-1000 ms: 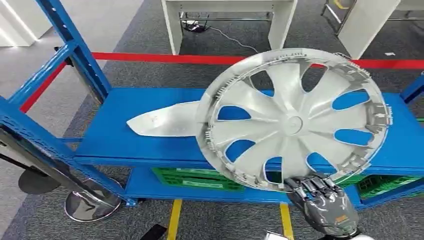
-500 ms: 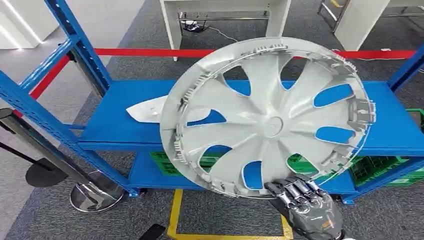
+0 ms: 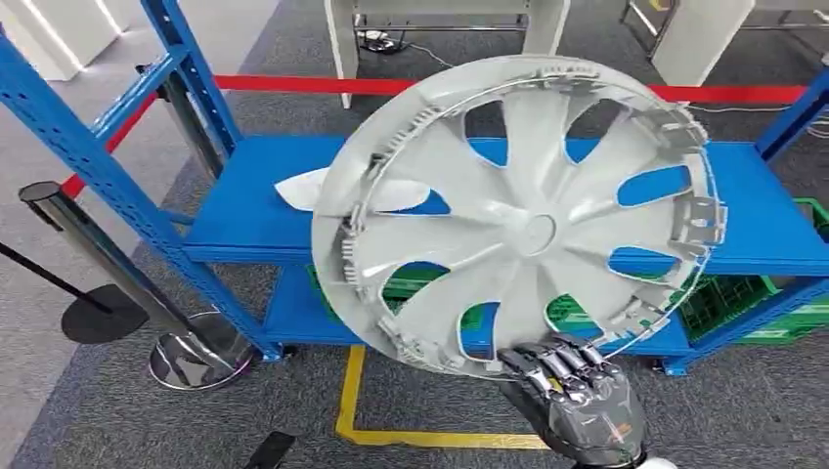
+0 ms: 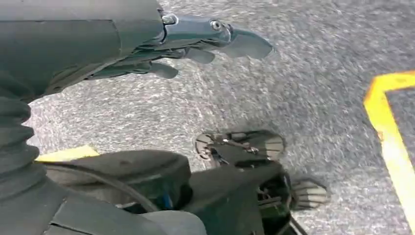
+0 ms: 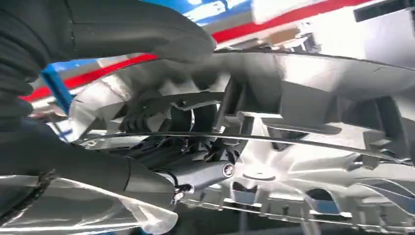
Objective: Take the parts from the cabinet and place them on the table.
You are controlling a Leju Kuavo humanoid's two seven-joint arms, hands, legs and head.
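Your right hand point(image 3: 577, 401) pinches the wheel cover point(image 3: 518, 210) by its lower rim, the disc standing upright above the fingers (left hand point(image 4: 147, 44) hangs loose, holding nothing).

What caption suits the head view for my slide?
Right hand holds a silver wheel cover before the blue cabinet.

Right robot hand point(image 3: 575, 401) grips the wheel cover's lower rim; left robot hand point(image 4: 161, 46) hangs, fingers loosely apart.

Silver spoked hubcap point(image 3: 518, 220) held upright, tilted, before the blue cabinet point(image 3: 244, 220).
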